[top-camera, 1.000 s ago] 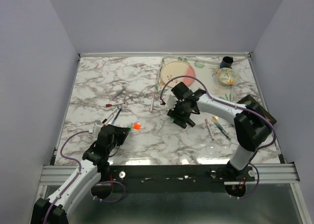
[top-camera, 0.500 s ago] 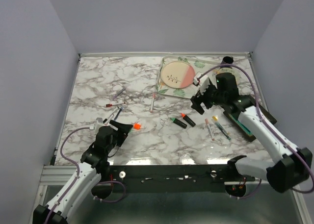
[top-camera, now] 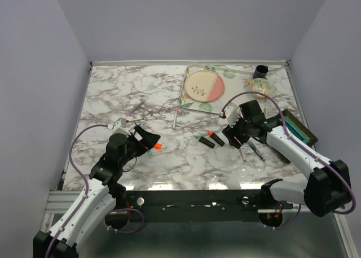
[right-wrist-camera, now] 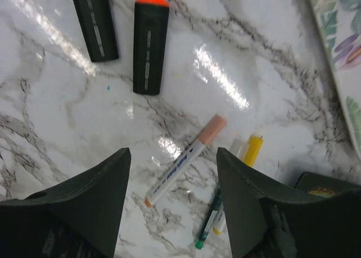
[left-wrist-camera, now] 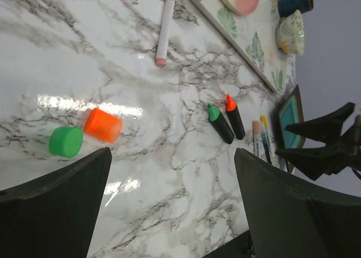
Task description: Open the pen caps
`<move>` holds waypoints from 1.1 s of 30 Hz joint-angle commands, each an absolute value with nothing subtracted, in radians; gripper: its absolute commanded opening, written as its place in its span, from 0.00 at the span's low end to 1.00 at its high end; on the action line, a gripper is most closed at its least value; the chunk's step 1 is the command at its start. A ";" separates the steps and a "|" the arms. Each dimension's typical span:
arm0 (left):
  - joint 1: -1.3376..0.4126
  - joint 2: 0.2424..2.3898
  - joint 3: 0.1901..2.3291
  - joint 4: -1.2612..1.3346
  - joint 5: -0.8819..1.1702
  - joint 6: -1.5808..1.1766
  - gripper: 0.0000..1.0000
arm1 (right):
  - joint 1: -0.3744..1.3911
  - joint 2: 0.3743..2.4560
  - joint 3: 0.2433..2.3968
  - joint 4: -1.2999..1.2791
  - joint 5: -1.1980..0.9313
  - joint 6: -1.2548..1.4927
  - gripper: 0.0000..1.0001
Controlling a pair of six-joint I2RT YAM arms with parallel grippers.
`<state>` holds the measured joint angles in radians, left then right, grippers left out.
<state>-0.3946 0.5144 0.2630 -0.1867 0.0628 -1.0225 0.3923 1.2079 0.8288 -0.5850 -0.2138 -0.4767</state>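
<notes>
Left gripper is standing wide open, holding nothing. Orange cap and green cap are lying loose, side by side, on the table. Right gripper is hovering open over a pen wearing its pink cap.

Top external: high above the near edge, looking down over the marble table. Left wrist: low, oblique, facing rightward. Right wrist: near, straight down. All share the black highlighters (closest in right wrist).

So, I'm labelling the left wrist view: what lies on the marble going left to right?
Green cap, orange cap, pink-ended pen, green-tipped highlighter, orange-tipped highlighter, two thin pens.
</notes>
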 commanded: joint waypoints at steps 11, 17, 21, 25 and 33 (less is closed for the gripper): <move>-0.390 0.489 0.319 -0.172 0.126 -0.854 0.99 | 0.336 1.515 0.836 -0.744 -0.084 -0.440 0.54; -0.390 0.491 0.314 -0.157 0.133 -0.861 0.99 | 0.324 1.565 0.827 -0.738 -0.110 -0.443 0.45; -0.390 0.518 0.276 -0.053 0.202 -0.919 0.99 | 0.324 1.611 0.834 -0.729 -0.118 -0.436 0.26; -0.390 0.580 0.203 0.151 0.283 -1.044 0.99 | 0.324 1.638 0.847 -0.707 -0.120 -0.419 0.08; -0.452 0.842 0.143 0.587 0.331 -1.235 0.97 | 0.324 1.484 0.896 -0.713 -0.311 -0.443 0.00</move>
